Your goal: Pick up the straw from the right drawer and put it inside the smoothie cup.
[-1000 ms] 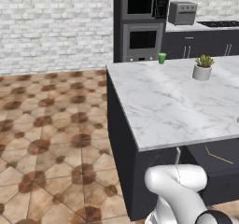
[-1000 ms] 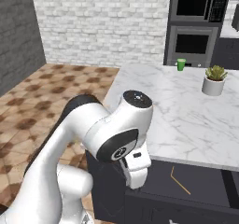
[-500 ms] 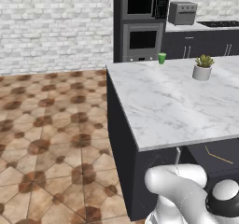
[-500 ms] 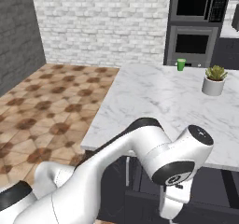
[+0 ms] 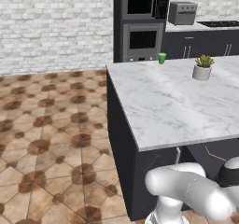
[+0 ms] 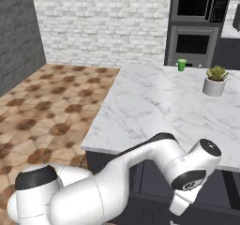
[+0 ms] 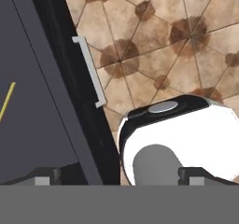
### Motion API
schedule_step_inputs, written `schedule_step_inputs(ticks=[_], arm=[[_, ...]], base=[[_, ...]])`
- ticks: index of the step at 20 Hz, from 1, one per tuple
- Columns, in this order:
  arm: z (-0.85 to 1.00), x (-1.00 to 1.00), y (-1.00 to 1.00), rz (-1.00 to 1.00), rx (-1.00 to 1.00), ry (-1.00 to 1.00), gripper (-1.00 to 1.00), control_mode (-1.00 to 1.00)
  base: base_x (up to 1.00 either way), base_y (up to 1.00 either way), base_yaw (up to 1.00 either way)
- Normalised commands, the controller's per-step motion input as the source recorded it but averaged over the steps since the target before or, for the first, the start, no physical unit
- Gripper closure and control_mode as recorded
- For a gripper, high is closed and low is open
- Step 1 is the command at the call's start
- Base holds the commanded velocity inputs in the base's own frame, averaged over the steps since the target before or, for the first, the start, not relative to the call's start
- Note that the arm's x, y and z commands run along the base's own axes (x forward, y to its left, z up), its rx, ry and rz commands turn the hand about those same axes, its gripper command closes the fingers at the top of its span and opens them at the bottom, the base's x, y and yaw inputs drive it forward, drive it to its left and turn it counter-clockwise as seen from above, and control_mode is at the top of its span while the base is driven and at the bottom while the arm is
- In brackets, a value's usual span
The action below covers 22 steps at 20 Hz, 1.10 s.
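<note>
The straw is a thin tan-yellow stick lying on the dark floor of the open right drawer, at the left edge of the hand view. It also shows as a slim yellow line under the counter edge in the left base view. My gripper is open with nothing between its widely spaced fingertips. It hangs over the drawer's front edge, well to the side of the straw. The smoothie cup, small and bright green, stands at the far edge of the marble island.
The drawer's silver handle runs along its dark front panel, with tiled floor beyond. A white pot with a succulent stands on the marble counter. Wall ovens rise behind the island.
The arm has swung to the right and downward, taking the hand below the counter edge toward the open drawer. The jaws have stayed wide open. Cup, plant and straw have not moved.
</note>
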Motion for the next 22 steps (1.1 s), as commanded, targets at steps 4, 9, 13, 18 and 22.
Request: schedule_step_inputs(ticks=[4, 9, 13, 18, 22], arm=[[-0.08, 0.36, -0.21, 0.02, 0.0, 0.01, -1.0, -1.0], [-0.27, 0.19, -0.08, 0.08, -0.02, 0.03, -1.0, -1.0], [-0.65, 0.34, -0.05, 0.09, -0.15, 0.01, -1.0, -1.0], [-0.25, 0.27, -0.1, 0.07, -0.01, 0.0, -1.0, -1.0], [-0.43, 0.14, -0.21, 0.05, 0.0, 0.0, -1.0, -1.0]], base=[[0.0, 0.0, 0.0], [0.0, 0.0, 0.0], [0.0, 0.0, 0.0], [0.0, 0.0, 0.0], [0.0, 0.0, 0.0]])
